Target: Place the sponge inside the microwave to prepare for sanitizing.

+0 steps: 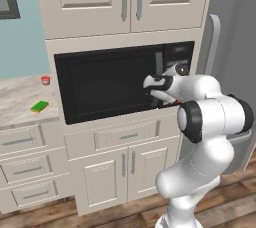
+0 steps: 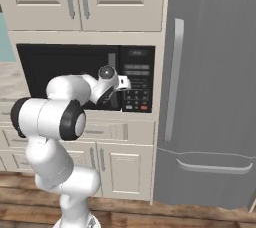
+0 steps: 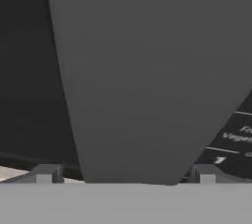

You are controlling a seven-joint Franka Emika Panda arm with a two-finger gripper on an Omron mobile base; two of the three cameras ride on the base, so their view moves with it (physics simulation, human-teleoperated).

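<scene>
The sponge (image 1: 39, 106), green on top, lies flat on the counter left of the microwave. The black microwave (image 1: 107, 84) (image 2: 65, 67) is built into the cabinet wall, and its dark glass door looks closed. My gripper (image 1: 161, 101) (image 3: 125, 176) is up against the door's right side at the vertical handle (image 1: 159, 63) (image 2: 112, 62). In the hand view the grey handle (image 3: 147, 70) rises between my two fingertips (image 3: 47, 173), which stand wide apart on either side of it. The jaws are open. The button panel (image 3: 235, 137) (image 2: 136, 84) lies just right of the handle.
A small red cup (image 1: 45, 80) stands on the marble counter (image 1: 17, 99) behind the sponge. A grey fridge (image 2: 210, 97) fills the wall right of the microwave. Cabinet doors sit above, and drawers (image 1: 127, 136) and doors below.
</scene>
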